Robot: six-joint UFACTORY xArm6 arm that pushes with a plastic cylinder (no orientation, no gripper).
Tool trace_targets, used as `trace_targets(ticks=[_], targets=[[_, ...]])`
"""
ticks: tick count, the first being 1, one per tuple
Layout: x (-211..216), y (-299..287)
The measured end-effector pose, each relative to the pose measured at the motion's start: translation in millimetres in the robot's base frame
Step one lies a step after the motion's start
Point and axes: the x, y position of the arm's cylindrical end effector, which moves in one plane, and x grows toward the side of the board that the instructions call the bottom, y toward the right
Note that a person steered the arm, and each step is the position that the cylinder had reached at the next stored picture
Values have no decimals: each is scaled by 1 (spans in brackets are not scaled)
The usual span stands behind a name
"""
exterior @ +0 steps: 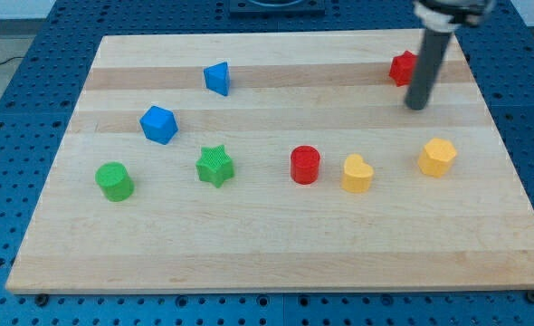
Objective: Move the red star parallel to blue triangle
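Note:
The red star (401,69) lies near the view's top right of the wooden board (267,263), partly hidden behind my rod. The blue triangle (217,78) sits at the view's top, left of centre, at about the same height in the view as the star. My tip (416,106) rests on the board just below and right of the red star, close to it; I cannot tell if they touch.
A blue cube (158,124), a green cylinder (114,181) and a green star (214,167) lie on the left half. A red cylinder (305,165), a yellow heart (357,173) and a yellow hexagon (437,157) lie in a row on the right half.

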Motion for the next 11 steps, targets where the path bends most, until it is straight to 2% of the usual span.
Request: trace_targets(ticks=[1,2,3,4,5,6,7,8,10,11], targets=[[-26,51],[-49,59],[-78,11],[-95,-65],[-96,-130],[-112,-95],[-115,-32],[-93,-28],[-92,-146],[-92,-132]])
